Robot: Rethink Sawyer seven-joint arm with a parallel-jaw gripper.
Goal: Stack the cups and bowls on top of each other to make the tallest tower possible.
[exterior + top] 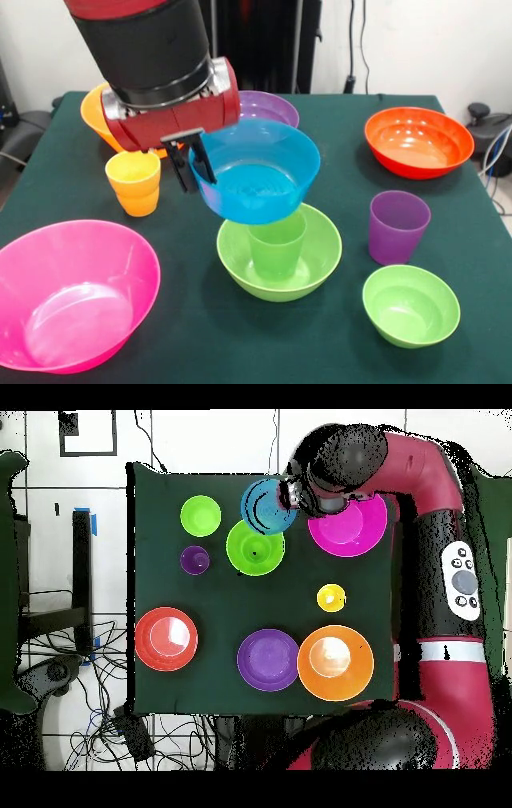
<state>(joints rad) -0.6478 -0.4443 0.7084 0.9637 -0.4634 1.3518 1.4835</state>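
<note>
My gripper (194, 170) is shut on the left rim of the blue bowl (260, 176) and holds it tilted. The bowl hangs in front of and higher than the green cup (276, 246), which stands upright inside the lime-green bowl (322, 258). The blue bowl does not touch the cup's rim. In the overhead view the gripper (288, 492) holds the blue bowl (264, 504) partly over the lime-green bowl (240, 556). The purple cup (398, 228) and the small green bowl (410, 306) stand at the right front. The yellow-orange cup (134, 184) stands to the left of the gripper.
A large pink bowl (72, 296) sits at the front left. A red-orange bowl (418, 142) is at the back right. A purple bowl (272, 104) and an orange bowl (92, 112) are at the back, partly hidden by the arm.
</note>
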